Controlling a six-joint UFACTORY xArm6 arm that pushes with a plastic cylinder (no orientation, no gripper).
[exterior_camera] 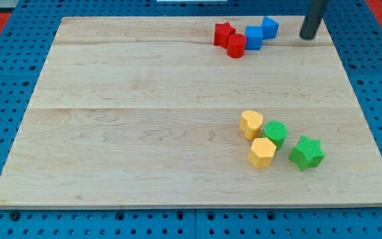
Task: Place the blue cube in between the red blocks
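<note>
Your wooden counter (pixel 144 119) fills most of the view. The dark rod comes down from the view's top right; my tip (pixel 308 36) rests near the counter's top edge, apart from the blocks and to the right of them. There is no hand on this arm, only the rod. The blue cube (pixel 253 38) touches the red cylinder (pixel 236 46) on its left, with the red star (pixel 223 34) just beyond and a second blue block (pixel 269 27) at its upper right. Bare wood lies below this cluster.

Rod (pixel 314 16) cut off at view's top edge.
</note>
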